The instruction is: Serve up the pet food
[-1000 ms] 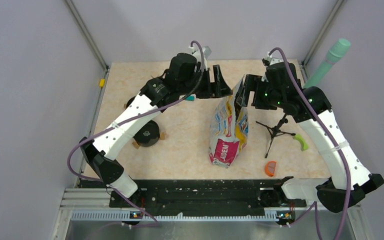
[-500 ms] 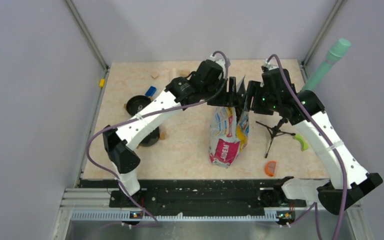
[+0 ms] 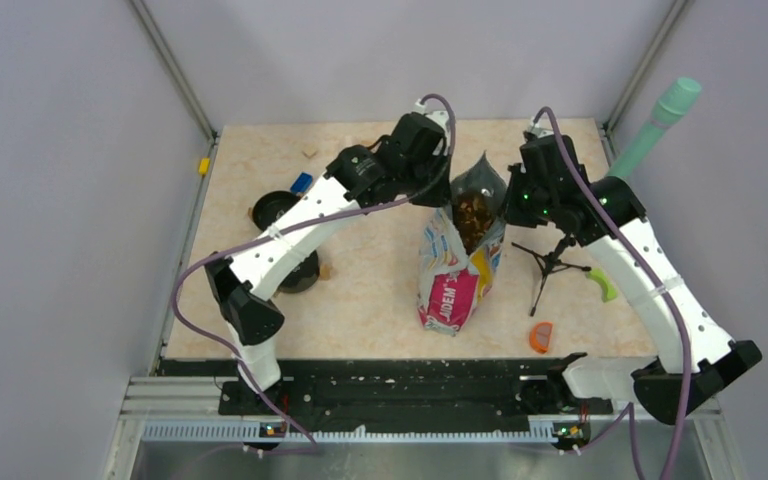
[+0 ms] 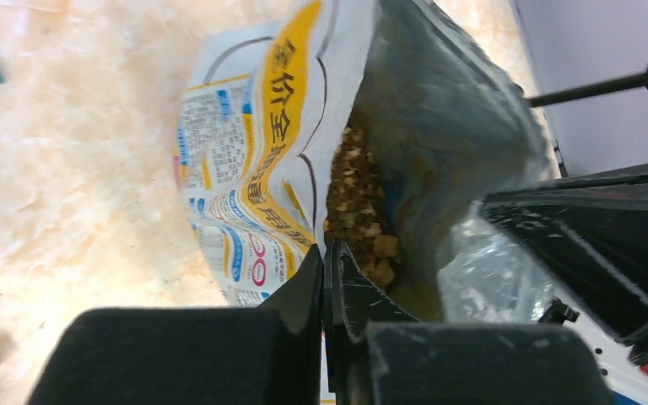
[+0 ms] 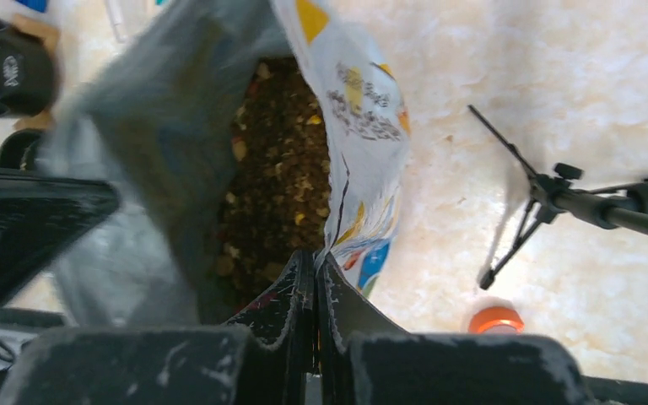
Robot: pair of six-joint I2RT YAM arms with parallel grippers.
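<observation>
Now both grippers are pinching the bag's mouth open

Right now the left gripper (image 4: 325, 253) is clenching its jaws on one printed lip of the bag (image 3: 453, 290). The right gripper (image 5: 315, 257) is doing the same on the opposite lip. Each pair of fingers is pressing flat with only the thin foil edge between them. The bag is standing upright on the table (image 3: 380, 290), its mouth gaping between the two sets of jaws. The pet food (image 4: 356, 211) is sitting inside, a brown heap just beyond and below both sets of fingertips, and I am seeing none of it outside the bag.

To my eye the opening step is what is going on: the mouth is being spread, and pouring is not yet under way. A black dish (image 3: 276, 208) is lying well off to the outer side of the left jaws, apart from the bag. I am guessing the food is meant for it, though I cannot be sure. A small black tripod (image 3: 550, 262) is standing near the outer side of the right jaws.

The next move, I am thinking, is calling for both pinches to let go soon while the bag is staying upright in its place, lips apart, with the right arm steering wide of the tripod. A slack pinch on glossy foil is risking a slip and a spill.
</observation>
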